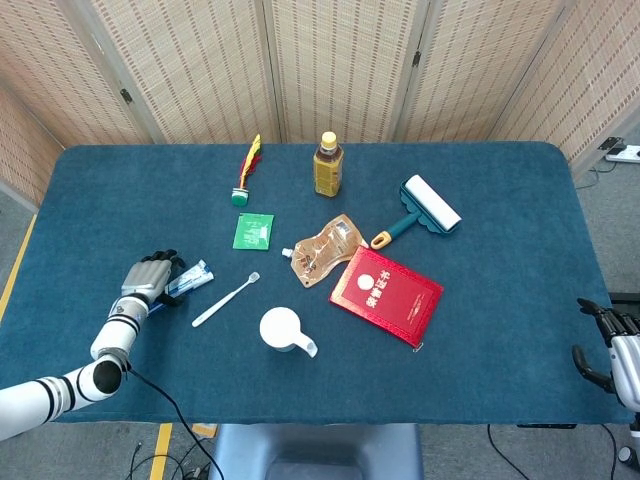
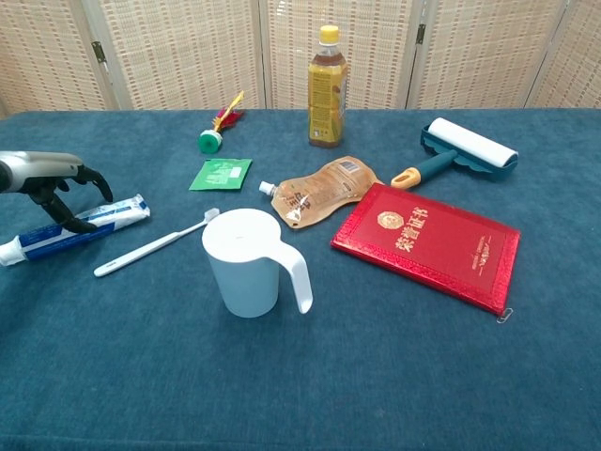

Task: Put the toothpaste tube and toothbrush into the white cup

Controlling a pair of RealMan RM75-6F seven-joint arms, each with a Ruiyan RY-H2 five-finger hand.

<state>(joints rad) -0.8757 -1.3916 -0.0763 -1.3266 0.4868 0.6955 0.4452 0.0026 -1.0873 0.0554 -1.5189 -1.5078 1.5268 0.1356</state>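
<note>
The blue-and-white toothpaste tube (image 2: 80, 229) lies flat on the blue table at the left; its crimped end also shows in the head view (image 1: 192, 276). My left hand (image 2: 52, 180) (image 1: 148, 280) arches over the tube's middle, thumb on the near side and fingers on the far side, not closed on it. The white toothbrush (image 2: 155, 242) (image 1: 226, 300) lies just right of the tube. The white cup (image 2: 246, 261) (image 1: 281, 328) stands upright and empty, handle to the right. My right hand (image 1: 608, 345) hangs empty off the table's right edge.
A red booklet (image 2: 427, 242), a refill pouch (image 2: 324, 188), a tea bottle (image 2: 326, 89), a lint roller (image 2: 460, 150), a green sachet (image 2: 222, 173) and a shuttlecock-like toy (image 2: 218, 127) lie behind and right of the cup. The table's left edge is close to my left hand.
</note>
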